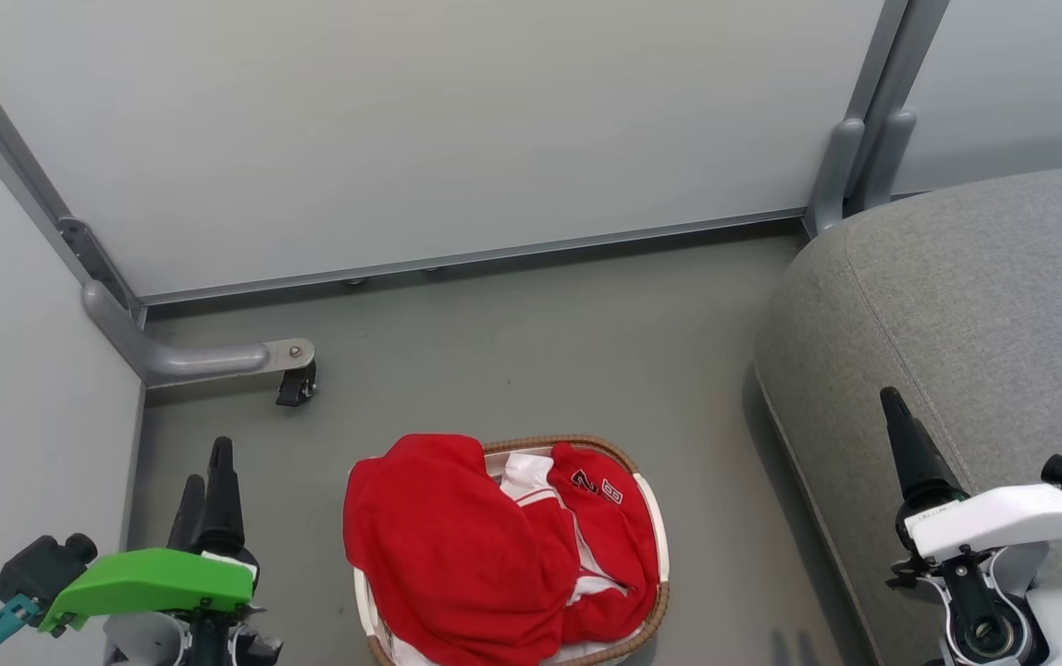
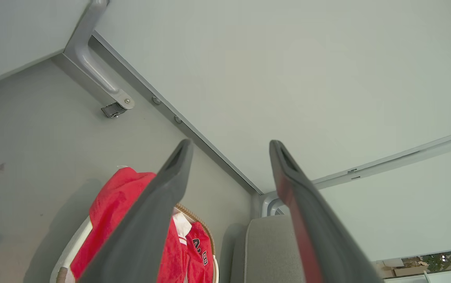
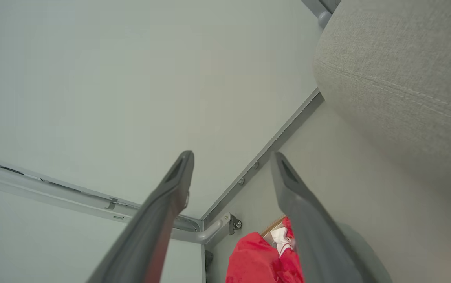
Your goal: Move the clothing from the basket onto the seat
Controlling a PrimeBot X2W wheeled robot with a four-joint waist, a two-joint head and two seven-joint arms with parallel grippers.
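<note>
The white basket (image 1: 654, 518) with a brown woven rim stands on the floor at the bottom centre. It is piled with the red clothing (image 1: 457, 546): a plain red garment drapes over its left rim, and a white-trimmed one with a number patch (image 1: 598, 488) lies on the right. The grey seat (image 1: 975, 296) is at the right. My left gripper (image 1: 205, 461) hovers open left of the basket, holding nothing; the left wrist view shows its jaws (image 2: 230, 143) spread above the clothing (image 2: 107, 212). Over the seat's front edge my right gripper (image 1: 892, 402) is open and empty (image 3: 232, 154).
Pale partition panels enclose the back and left. A grey metal foot with a black caster (image 1: 295, 379) juts out at the left corner, and another panel post (image 1: 850, 166) stands beside the seat. Bare grey floor (image 1: 531, 351) lies between basket and wall.
</note>
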